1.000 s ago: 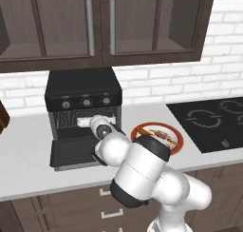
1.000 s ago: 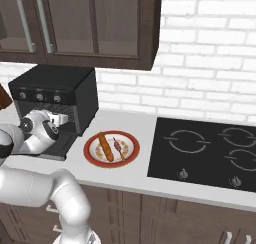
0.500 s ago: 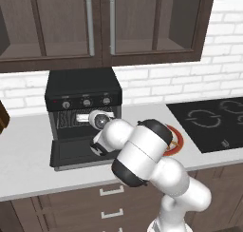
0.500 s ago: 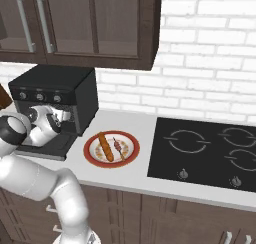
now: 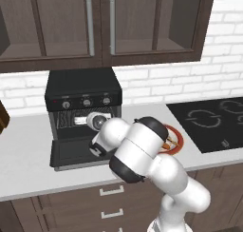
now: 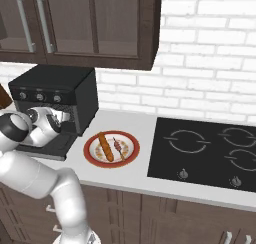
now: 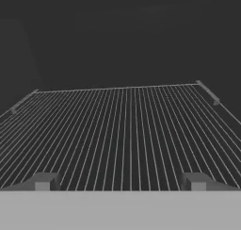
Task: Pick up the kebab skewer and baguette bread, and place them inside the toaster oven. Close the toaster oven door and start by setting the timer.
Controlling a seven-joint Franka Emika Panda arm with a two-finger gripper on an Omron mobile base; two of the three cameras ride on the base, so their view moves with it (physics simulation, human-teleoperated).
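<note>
Reaching into the boxy black toaster oven [image 5: 83, 86] — hand [image 7: 120, 182] wide, empty — over thin-wired rack [image 7: 117, 130].

The pale grey table [image 6: 125, 175] carries the black toaster oven [image 6: 60, 95] at its left, a red-rimmed plate [image 6: 90, 155] just beside it, and a black cooktop [image 6: 210, 153] set in at the right.

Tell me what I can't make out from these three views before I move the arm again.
- Toaster oven door: left base view, its right part hidden behind the arm.
- Plate: left base view, mostly behind the arm; only a sliver of the food on it is visible there.
- Knobs: right base view, too small to read settings.
- Kebab skewer: right base view, chunks too small to count.
- Gripper: hand view, open, tips just in view near the bottom edge.
</note>
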